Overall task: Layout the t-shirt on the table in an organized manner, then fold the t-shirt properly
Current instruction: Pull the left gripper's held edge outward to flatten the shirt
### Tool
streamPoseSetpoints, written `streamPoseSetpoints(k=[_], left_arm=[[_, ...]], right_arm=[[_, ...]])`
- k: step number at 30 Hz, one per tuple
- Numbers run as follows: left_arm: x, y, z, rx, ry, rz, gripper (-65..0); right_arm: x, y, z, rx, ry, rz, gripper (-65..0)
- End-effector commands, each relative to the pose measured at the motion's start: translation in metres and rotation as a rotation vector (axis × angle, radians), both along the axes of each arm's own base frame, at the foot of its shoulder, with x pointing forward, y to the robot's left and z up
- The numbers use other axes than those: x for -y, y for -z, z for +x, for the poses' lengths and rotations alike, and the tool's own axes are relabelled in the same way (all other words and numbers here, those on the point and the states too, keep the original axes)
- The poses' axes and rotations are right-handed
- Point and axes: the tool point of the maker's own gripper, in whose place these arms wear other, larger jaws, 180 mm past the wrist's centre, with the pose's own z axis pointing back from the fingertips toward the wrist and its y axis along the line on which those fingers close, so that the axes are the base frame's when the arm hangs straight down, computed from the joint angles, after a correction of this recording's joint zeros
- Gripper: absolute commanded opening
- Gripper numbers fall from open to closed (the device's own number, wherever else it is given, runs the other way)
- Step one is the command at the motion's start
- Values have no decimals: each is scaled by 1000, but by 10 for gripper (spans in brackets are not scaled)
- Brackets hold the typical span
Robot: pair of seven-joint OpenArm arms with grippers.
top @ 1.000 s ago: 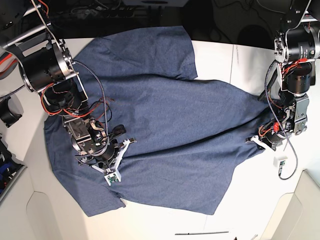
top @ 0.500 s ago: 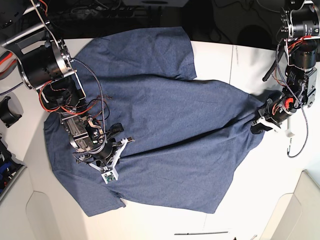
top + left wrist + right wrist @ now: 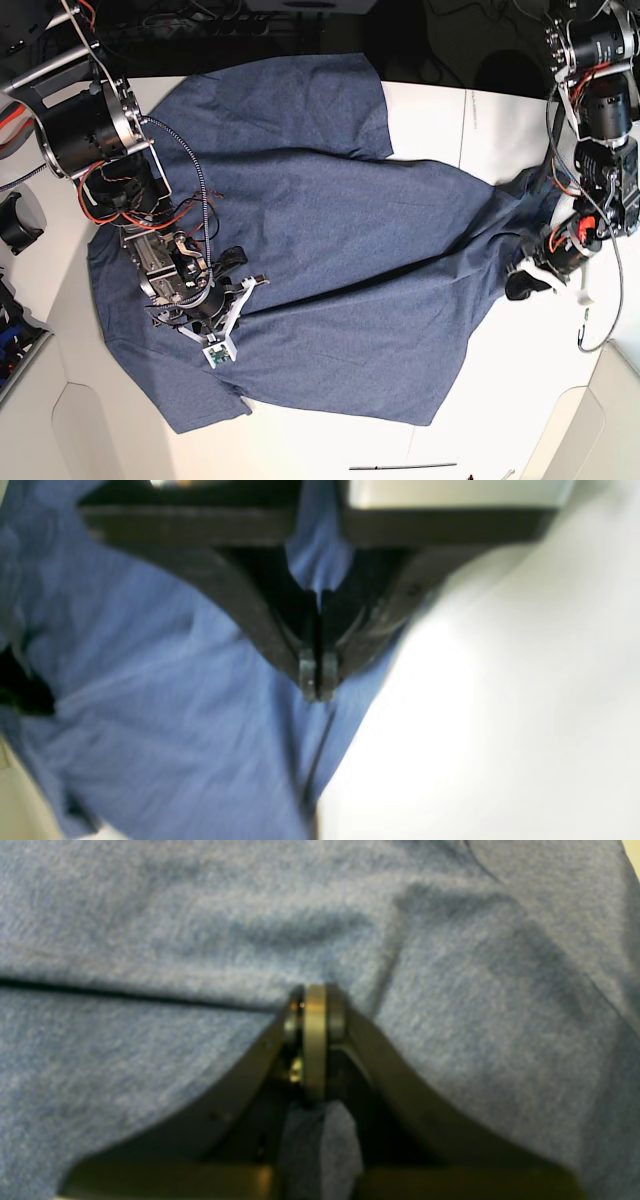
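T-shirt (image 3: 330, 250): slate-blue, spread wrinkled across centre of white bench (image 3: 500, 400), one sleeve at upper centre. Left gripper (image 3: 522, 283), right edge of frame: fingers (image 3: 306, 672) pressed together, pinching shirt's edge. Right gripper (image 3: 238, 288), left of centre: fingers (image 3: 315, 1040) pressed together, pinching a fabric fold.
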Motion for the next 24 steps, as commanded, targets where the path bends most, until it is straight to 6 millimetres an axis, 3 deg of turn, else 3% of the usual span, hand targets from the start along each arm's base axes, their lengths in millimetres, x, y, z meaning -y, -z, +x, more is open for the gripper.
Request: streamPoseSetpoints(k=[1,6,11,15,18,24], left_arm=[[-6,-21,14,60,2,15,-650],[-11,-22,42,21,-48,-20,-650],[11,-8,63,-79,-9,-91,-650],[28,-16,78,-91,63,-89,-650],[33,-20,84,-102,94,-43,-650],[26,0,82,-158,71,117,-650]], right_arm=[[10,5,-4,-49,10,-38,-650],[10,5,-4,-48,10,-38,-650],[10,5,-4,-49,9,-38,-650],[10,5,-4,-49,10,-38,-650],[10,5,-4,-49,10,-38,-650],[10,5,-4,-49,9,-38,-650]])
